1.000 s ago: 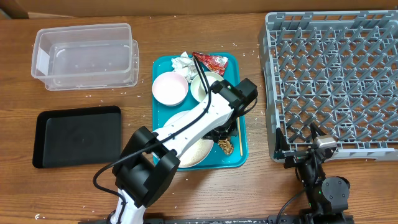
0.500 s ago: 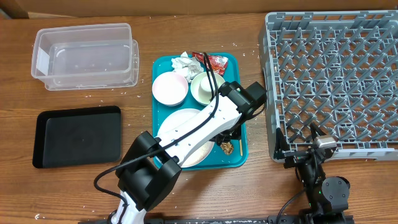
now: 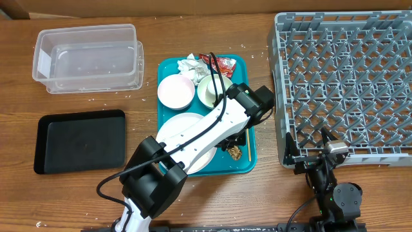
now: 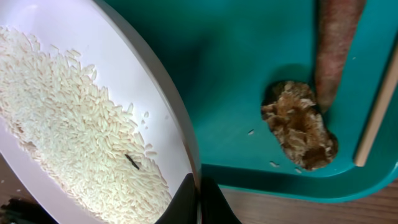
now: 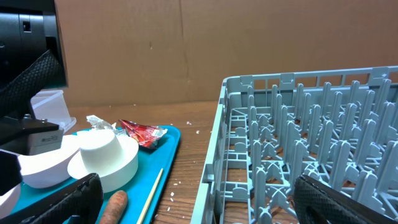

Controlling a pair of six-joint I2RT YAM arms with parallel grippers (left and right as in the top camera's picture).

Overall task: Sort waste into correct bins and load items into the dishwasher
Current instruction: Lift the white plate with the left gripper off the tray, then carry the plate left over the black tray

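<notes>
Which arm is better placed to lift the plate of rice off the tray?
Left: the left hand grips the plate rim; the right hand sits open beside the rack, away from the tray.

The worktop (image 3: pixel 77 193) is lit evenly and softly from above, and shadows are kept faint. In the left wrist view, the plate (image 4: pixel 143 74) is blurred nearest the lens.

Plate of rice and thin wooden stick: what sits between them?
In the left wrist view, a crumbly brown lump and the sausage end lie on the teal tray between plate and stick.
</notes>
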